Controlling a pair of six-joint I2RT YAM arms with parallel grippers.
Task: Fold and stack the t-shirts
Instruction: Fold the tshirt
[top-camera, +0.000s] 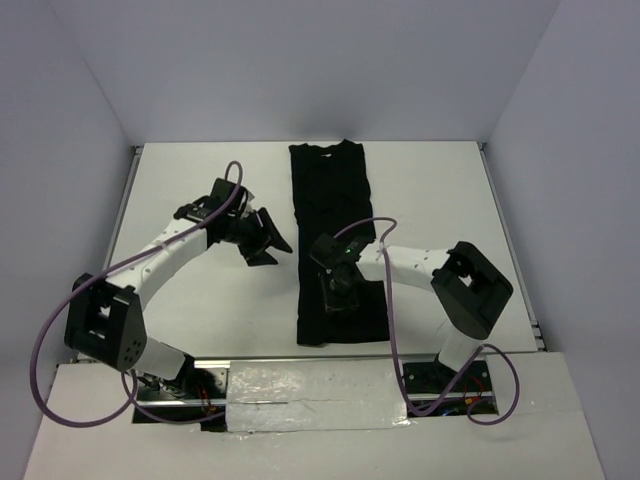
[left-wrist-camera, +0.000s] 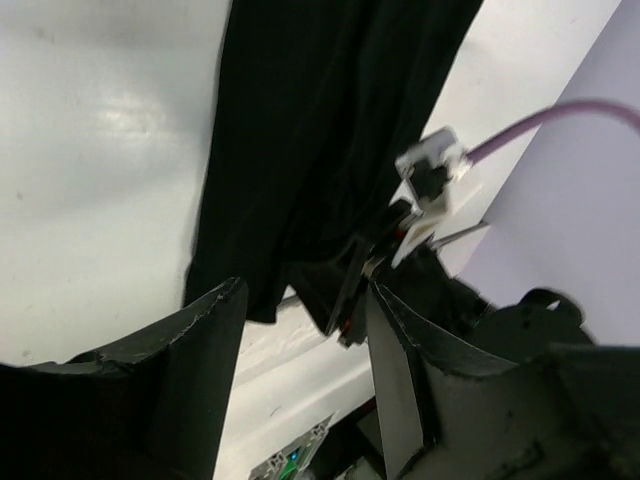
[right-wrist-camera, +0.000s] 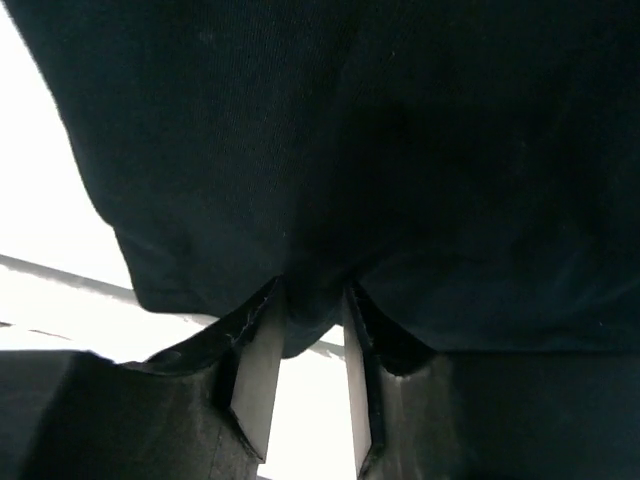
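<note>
The shirt lies as a long black strip down the middle of the white table, far to near. It is matte knit, light and limp, so it should sag and slide when lifted; the near hem corners look like the best hold. The left gripper hangs just left of it, jaws apart and empty. The right gripper sits on the near end with cloth bulging between its narrowly spaced fingers; I cannot tell whether it is pinched.
</note>
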